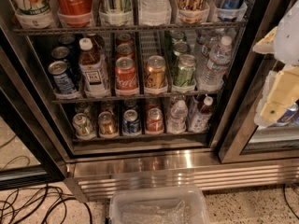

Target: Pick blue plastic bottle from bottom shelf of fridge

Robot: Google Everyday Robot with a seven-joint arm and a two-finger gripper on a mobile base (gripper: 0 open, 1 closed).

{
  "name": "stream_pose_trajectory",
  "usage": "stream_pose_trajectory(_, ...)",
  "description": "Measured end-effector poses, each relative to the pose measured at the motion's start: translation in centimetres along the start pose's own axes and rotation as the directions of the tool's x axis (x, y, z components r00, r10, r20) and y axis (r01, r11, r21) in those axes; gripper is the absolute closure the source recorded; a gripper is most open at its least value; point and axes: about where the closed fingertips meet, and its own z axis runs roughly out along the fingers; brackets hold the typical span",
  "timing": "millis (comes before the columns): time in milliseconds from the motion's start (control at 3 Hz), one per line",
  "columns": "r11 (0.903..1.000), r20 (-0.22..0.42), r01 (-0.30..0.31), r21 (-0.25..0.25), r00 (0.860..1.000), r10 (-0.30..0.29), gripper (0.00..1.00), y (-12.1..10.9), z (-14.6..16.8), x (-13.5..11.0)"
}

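The fridge stands open in front of me, with wire racks and a shiny louvred steel base. The blue plastic bottle stands upright at the right end of the bottom shelf; it has a white cap, a dark neck and a pale blue-and-white label. A clear water bottle stands just left of it. My gripper hangs at the right edge of the view, in front of the door frame, up and to the right of the bottle and apart from it. Its cream fingers are spread, with nothing between them.
Several cans fill the rest of the bottom shelf. The middle shelf holds cans, a white-labelled tea bottle and a water bottle. A clear plastic bin sits on the floor below the base. Black cables lie at the lower left.
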Motion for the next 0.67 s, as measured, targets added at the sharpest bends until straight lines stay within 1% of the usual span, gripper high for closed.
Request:
stream_pose_trajectory(333, 1.0, 0.0, 0.0, 0.0, 1.0, 0.0, 0.0, 0.0, 0.0, 0.0)
stream_pose_trajectory(667, 0.999, 0.047, -0.041, 0.017, 0.998, 0.04, 0.0, 0.2, 1.6, 0.1)
